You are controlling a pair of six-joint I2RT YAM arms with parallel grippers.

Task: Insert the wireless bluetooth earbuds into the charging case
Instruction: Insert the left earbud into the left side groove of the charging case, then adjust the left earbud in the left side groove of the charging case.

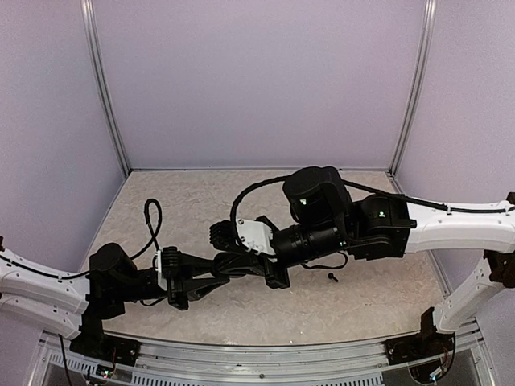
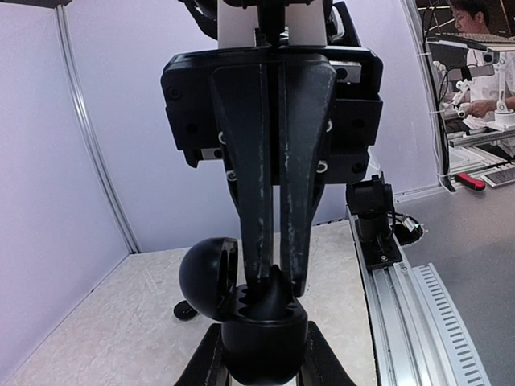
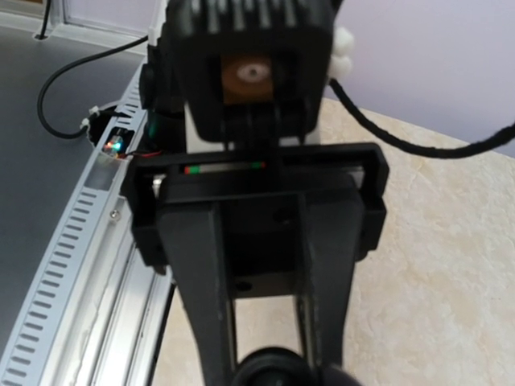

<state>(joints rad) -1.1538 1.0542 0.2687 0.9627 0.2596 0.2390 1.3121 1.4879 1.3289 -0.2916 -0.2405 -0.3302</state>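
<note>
In the left wrist view my left gripper [image 2: 261, 366] is shut on the glossy black charging case [image 2: 265, 338], one finger on each side. The case's round lid [image 2: 208, 277] is swung open to the left. My right gripper [image 2: 278, 281] comes down from above with its fingers nearly together, shut on a black earbud [image 2: 278, 293] whose lower end sits in the case's opening. A second bud [image 1: 332, 277] lies on the table. In the top view the two grippers meet at mid-table [image 1: 229, 265] and hide the case. The right wrist view faces the left gripper's fingers [image 3: 201, 289], with the case [image 3: 273, 370] at the bottom edge.
The aluminium rail [image 2: 402, 297] runs along the table's near edge, with the right arm's base [image 2: 374, 213] bolted to it. Purple walls enclose the far and side edges. A black cable [image 1: 153, 225] loops over the left arm. A small black object [image 2: 185, 310] lies on the table right of the case.
</note>
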